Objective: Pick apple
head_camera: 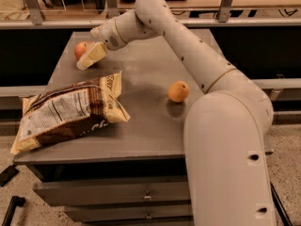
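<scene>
gripper [88, 59] at apple [80, 48] — matt cream plastic | table [150, 121] — matt grey, smooth | bag [70, 112] — glossy crinkled film

tool [87, 60] at apple [81, 49], bag [70, 112] lying near

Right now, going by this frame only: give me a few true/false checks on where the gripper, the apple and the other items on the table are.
1. The gripper is at the table's far corner, image left, right beside the apple. True.
2. The apple is tucked inside the chip bag. False: it is out in the open next to the gripper, beyond the chip bag and apart from it.
3. The smaller orange fruit sits toward the table's image-right side, away from the gripper. True.
4. The chip bag stands upright. False: it lies flat at the near corner, image left.
5. The gripper hovers over the orange fruit. False: it is at the apple.
</scene>
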Robot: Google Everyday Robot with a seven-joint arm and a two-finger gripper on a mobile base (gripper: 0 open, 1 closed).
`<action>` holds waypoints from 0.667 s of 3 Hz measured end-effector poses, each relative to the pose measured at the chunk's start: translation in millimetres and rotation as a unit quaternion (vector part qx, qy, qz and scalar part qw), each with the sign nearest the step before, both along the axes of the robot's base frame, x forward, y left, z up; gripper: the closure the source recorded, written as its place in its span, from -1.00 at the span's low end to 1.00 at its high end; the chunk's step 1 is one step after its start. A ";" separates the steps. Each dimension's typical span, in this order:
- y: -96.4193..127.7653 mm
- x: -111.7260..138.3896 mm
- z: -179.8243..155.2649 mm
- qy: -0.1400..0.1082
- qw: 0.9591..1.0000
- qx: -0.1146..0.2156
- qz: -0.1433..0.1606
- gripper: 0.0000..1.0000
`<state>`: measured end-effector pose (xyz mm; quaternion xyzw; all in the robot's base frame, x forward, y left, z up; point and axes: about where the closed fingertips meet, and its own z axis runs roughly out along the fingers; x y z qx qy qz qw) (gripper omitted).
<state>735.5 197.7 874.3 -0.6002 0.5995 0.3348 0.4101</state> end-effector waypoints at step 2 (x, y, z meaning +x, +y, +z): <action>6.1 -1.9 -3.7 0.003 1.000 0.000 0.005 -0.25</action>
